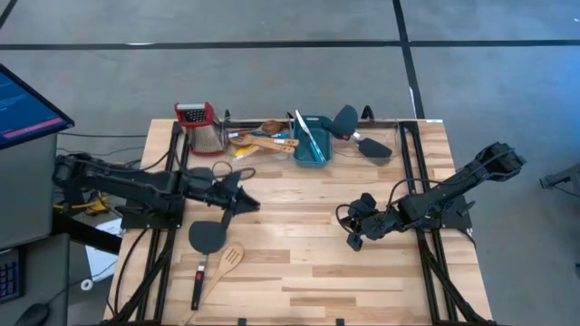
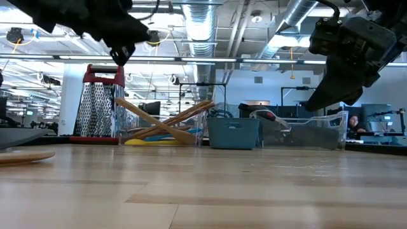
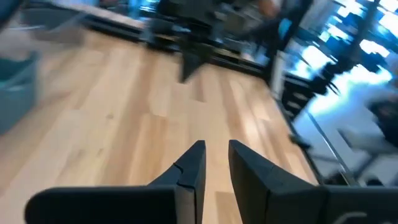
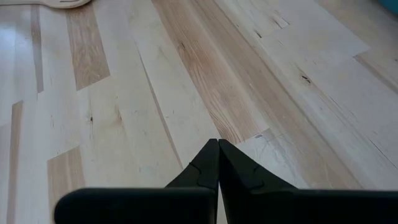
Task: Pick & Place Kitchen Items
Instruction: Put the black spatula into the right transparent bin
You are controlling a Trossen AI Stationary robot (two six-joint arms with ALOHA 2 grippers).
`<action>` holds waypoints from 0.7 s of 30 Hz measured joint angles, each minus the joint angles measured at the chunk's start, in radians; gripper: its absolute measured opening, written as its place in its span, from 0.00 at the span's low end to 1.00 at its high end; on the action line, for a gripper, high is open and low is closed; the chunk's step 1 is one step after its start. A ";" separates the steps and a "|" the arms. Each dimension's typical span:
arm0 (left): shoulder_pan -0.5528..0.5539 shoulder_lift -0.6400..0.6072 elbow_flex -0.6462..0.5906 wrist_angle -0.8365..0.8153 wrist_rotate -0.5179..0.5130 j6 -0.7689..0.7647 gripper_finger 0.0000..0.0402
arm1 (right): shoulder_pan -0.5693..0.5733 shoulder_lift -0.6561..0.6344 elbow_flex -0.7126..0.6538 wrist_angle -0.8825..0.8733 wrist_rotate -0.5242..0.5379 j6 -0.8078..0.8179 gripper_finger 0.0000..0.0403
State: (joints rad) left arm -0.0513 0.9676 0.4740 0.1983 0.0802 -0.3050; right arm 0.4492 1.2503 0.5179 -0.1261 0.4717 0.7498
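A: What does your left gripper (image 3: pixel 215 163) have?

B: Nothing. You can see its two dark, wedge-shaped fingers (image 3: pixel 189 171) standing a narrow gap apart, with only bare plank between them. It hangs over the table (image 1: pixel 308 272) toward the left edge.

A: And your right gripper (image 4: pixel 217 163)?

B: Its fingers are pressed tip to tip, empty, over pale streaked wood toward the right edge.

A: Where are your utensils?

B: A flat black spatula (image 1: pixel 207 237) and a pale slotted wooden spatula (image 1: pixel 230 260) lie near the left edge, toward the near-left corner. Wooden spoons (image 1: pixel 263 136) lie crossed in a clear bin (image 2: pixel 191 135) along the far edge, beside a metal grater (image 1: pixel 207 136) with a red handle. A teal tub (image 1: pixel 313 152) stands beside it, and a dark spoon (image 1: pixel 372 145) lies just past that.
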 joint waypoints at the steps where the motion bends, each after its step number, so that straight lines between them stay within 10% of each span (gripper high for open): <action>1: -0.016 0.000 0.000 0.001 0.004 0.013 0.14 | 0.000 0.000 0.000 0.000 0.000 0.000 0.00; 21: -0.223 0.002 0.001 0.044 -0.103 -0.129 0.08 | 0.000 0.000 0.000 0.031 0.010 0.002 0.00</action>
State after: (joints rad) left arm -0.2746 0.9691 0.4747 0.2420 -0.0226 -0.4343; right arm 0.4492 1.2503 0.5179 -0.0953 0.4816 0.7515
